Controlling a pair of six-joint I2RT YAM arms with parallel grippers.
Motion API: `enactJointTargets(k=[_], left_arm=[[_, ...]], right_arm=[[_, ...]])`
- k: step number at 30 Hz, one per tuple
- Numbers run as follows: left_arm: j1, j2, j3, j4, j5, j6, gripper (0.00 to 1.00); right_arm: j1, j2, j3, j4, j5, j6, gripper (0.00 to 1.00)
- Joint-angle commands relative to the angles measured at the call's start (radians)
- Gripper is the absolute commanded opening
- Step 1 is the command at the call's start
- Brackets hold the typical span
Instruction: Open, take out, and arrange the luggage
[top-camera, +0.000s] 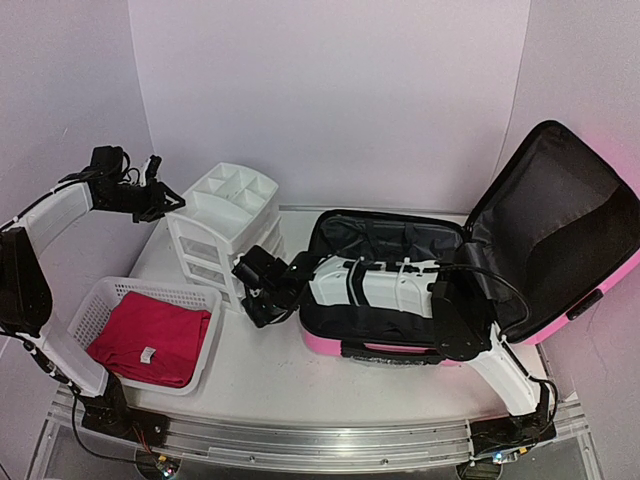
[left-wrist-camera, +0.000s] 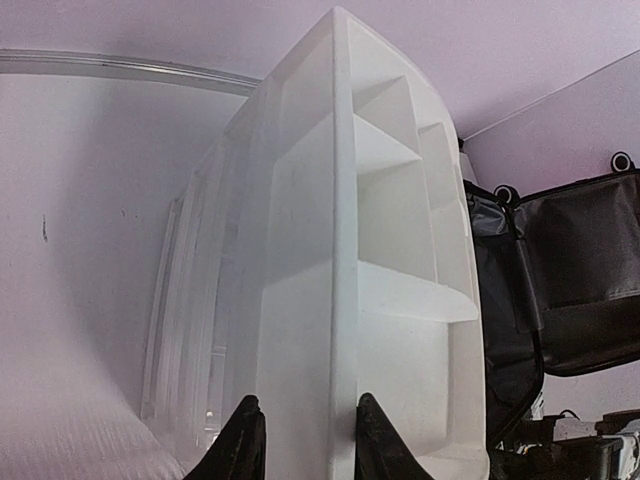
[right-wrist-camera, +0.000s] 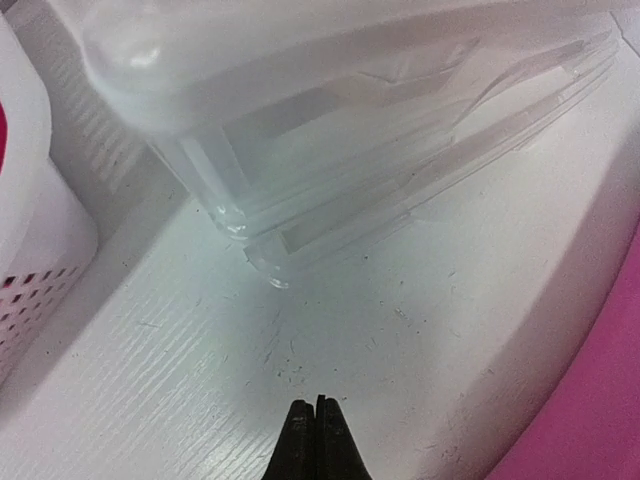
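On a white worktop (top-camera: 260, 380), the drawer organizer (top-camera: 215, 215) is straddled at its rim by the left claw (left-wrist-camera: 306, 410); beside it, the right claw (right-wrist-camera: 316, 408) is closed, empty.

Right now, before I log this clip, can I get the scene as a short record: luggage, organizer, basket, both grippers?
luggage: pink, open, black lining showing
lid: raised toward the right
drawer organizer: white, left of the luggage
basket: white mesh, front left, holds a red folded cloth
left gripper: part open, straddling the organizer's top rim
right gripper: shut, empty, low over the table near the organizer's base
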Motion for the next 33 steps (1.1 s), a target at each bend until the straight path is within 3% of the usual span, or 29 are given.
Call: enactJointTargets(k=[1,16,26,33], left_arm=[[0.004,0.050,-0.029,-0.088,-0.090,0.022,0.29],[0.008,0.050,-0.029,-0.085,-0.076,0.017,0.29],[0.008,0.041,-0.034,-0.074,-0.061,0.008,0.29],[0.008,0.041,-0.039,-0.068,-0.052,0.002,0.29]], right_arm=[[0.000,-0.047,0.007,0.093,0.034,-0.128,0.00],[0.000,-0.056,-0.335,0.699,0.017,-0.224,0.00],[0.000,-0.005,-0.384,0.945,0.034,-0.429,0.00],[-0.002,0.076,-0.320,1.002,0.029,-0.463,0.00]])
